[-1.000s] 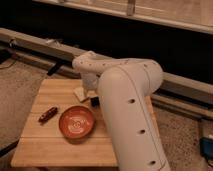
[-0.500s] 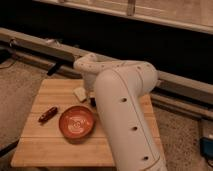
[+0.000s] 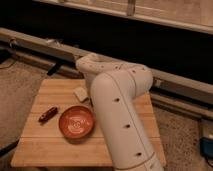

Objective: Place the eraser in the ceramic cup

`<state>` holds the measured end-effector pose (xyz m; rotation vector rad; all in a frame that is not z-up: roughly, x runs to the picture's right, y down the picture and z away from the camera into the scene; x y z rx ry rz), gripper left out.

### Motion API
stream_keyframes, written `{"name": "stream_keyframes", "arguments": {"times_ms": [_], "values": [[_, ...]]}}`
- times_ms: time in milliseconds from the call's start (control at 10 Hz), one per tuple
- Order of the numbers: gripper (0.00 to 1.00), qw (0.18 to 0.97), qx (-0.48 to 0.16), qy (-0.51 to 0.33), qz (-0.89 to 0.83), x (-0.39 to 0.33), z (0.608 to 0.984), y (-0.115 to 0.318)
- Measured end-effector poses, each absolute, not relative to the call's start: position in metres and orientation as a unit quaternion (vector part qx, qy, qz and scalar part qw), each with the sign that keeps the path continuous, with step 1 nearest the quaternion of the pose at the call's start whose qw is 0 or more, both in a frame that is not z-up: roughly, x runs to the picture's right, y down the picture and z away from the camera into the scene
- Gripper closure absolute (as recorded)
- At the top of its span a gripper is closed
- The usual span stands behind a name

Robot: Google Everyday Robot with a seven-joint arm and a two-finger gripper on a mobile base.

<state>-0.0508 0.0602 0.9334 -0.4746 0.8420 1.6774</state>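
Note:
My white arm (image 3: 117, 100) reaches over the wooden table (image 3: 55, 145) from the right and bends down at its far middle. My gripper hangs below the wrist (image 3: 89, 65), next to the beige block (image 3: 80, 93), and is almost wholly hidden behind the arm. The eraser and the ceramic cup do not show; the arm covers the right half of the table.
An orange-brown bowl (image 3: 76, 122) sits at the table's middle front. A dark red stick-like thing (image 3: 48, 114) lies to its left. A grey rail (image 3: 40, 42) runs behind the table, with cables on the floor at the left.
The arm's thick forearm has swung slightly to the left. The bowl, the block and the red stick have not moved.

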Motion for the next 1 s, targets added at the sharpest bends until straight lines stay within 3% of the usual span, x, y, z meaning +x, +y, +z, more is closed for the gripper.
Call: {"name": "stream_keyframes", "arguments": {"times_ms": [600, 1000], "values": [[0.35, 0.523, -0.194, 0.363, 0.746, -0.034, 0.955, 0.048], [0.35, 0.518, -0.198, 0.368, 0.746, -0.041, 0.951, 0.069]]}}
